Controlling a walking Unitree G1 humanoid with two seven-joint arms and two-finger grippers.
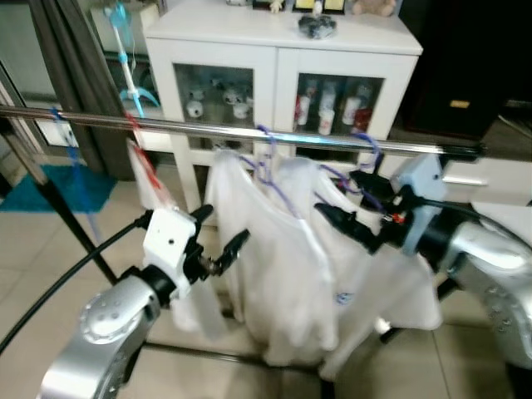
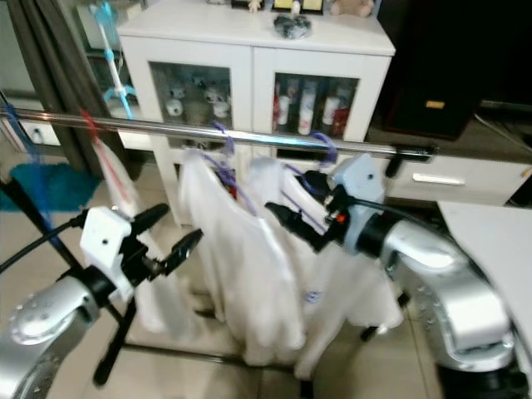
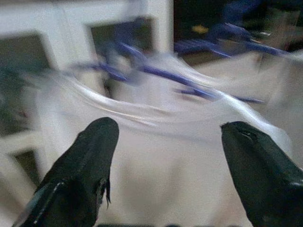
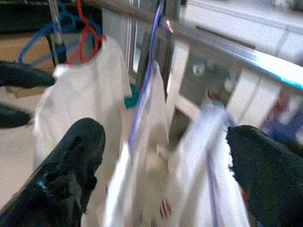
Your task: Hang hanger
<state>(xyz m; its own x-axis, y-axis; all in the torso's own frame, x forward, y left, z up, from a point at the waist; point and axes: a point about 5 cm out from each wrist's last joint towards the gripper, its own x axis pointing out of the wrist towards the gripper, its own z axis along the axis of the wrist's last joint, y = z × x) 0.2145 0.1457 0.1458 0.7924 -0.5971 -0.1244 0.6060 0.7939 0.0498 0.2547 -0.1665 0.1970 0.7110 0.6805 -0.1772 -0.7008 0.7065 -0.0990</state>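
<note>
Tiled floor (image 1: 50, 249); white cabinet (image 1: 283, 50) (glass-fronted)

Rail (image 1: 208, 126) crowded with hung shirts (image 1: 283, 266)

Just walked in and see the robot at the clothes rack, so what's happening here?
The robot faces a metal rail where white shirts hang on purple hangers. Its right hand is open, up by the hangers just under the rail. Its left hand is open too, beside the shirts, holding nothing. A white cabinet stands behind.
</note>
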